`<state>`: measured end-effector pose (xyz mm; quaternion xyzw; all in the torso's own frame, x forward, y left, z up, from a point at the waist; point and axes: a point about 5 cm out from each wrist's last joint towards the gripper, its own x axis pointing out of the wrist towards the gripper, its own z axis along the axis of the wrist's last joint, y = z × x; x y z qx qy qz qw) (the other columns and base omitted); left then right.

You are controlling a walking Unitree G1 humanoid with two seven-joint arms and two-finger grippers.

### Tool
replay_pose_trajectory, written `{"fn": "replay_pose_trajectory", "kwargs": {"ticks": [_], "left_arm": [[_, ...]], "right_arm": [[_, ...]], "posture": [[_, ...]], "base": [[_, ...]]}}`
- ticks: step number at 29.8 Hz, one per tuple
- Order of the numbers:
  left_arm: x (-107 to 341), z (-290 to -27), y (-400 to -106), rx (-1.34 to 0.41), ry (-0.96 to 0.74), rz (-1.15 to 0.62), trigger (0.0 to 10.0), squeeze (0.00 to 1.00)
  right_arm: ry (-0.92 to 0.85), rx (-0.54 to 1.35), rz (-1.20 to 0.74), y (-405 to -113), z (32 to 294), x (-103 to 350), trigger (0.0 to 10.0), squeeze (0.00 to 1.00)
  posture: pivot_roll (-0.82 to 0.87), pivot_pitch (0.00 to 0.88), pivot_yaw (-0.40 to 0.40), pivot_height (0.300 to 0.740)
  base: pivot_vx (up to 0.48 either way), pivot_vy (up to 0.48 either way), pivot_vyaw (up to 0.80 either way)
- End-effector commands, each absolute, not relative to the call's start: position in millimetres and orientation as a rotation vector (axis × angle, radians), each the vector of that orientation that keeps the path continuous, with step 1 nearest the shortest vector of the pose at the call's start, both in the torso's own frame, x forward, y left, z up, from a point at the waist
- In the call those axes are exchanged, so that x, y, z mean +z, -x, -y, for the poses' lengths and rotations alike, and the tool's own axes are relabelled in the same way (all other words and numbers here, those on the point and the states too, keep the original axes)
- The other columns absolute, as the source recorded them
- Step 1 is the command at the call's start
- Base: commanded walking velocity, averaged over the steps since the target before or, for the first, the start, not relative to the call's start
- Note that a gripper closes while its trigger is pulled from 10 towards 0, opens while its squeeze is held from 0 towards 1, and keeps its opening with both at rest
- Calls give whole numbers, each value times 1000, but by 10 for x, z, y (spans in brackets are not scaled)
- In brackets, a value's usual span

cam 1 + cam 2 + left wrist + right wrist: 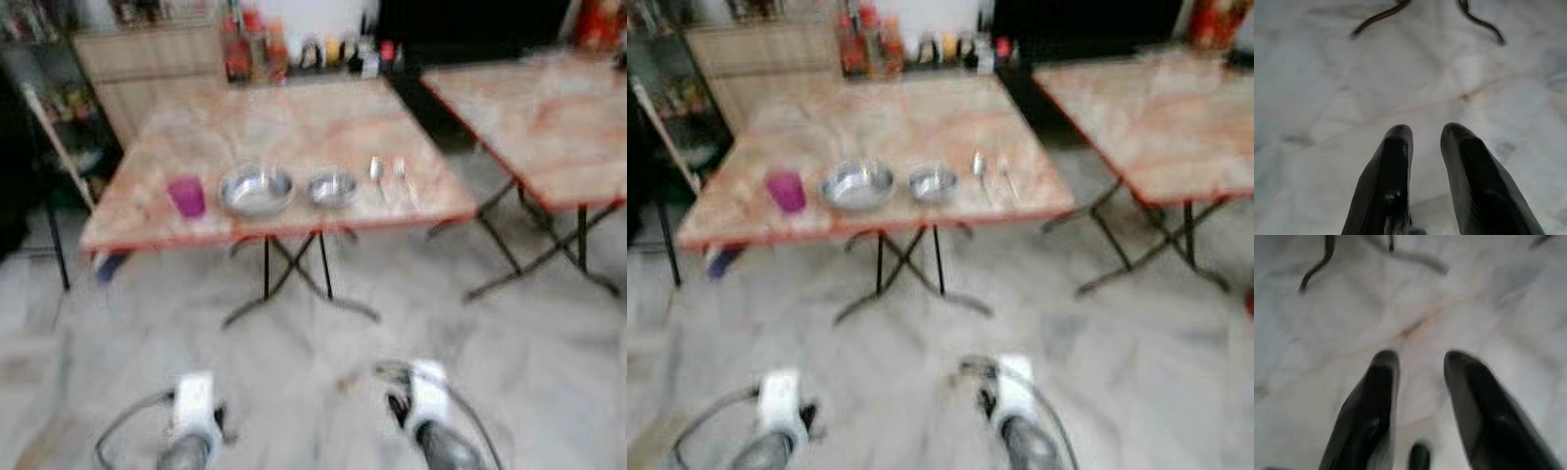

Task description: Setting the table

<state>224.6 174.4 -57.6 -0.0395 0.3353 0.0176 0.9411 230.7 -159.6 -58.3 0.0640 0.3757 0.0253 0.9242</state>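
Ahead, beyond both spread, empty grippers, left (1421, 134) and right (1420, 362), over veined marble floor (323, 372): round steel bowls (257, 190), magenta cup (186, 196), marbled table (294, 127).

Second table (549, 127) at right; bottles (250, 49) behind; marble floor (313, 362).

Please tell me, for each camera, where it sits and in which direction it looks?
Left eye view: on the head, looking forward and down at the table with purple cup; both forearms show below.
Right eye view: same head, same scene.
Left wrist view: on the left wrist, along the left gripper fingers, open, at the floor.
Right wrist view: likewise along the right gripper.
Both wrist views share the table's legs.
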Motion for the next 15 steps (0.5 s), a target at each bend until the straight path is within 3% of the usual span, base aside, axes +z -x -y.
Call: {"fn": "replay_pose_trajectory", "kwargs": {"ticks": [1, 9, 15], "left_arm": [[-584, -1905, -2205, 76, 61, -697, 10000, 0], [-581, -1912, -2208, 78, 61, -696, 10000, 0], [-582, -1917, -2207, 80, 61, -696, 10000, 0]], "right_arm": [[-147, 87, -759, -2352, 1444, -559, 10000, 0], [-93, 90, -744, -2368, 1461, -545, 10000, 0], [-90, 92, -746, -2367, 1457, -546, 10000, 0]], "posture": [[125, 0, -4, 740], [128, 0, -2, 740], [128, 0, -2, 740]], "base": [[330, 0, 0], [333, 0, 0], [334, 0, 463]]}}
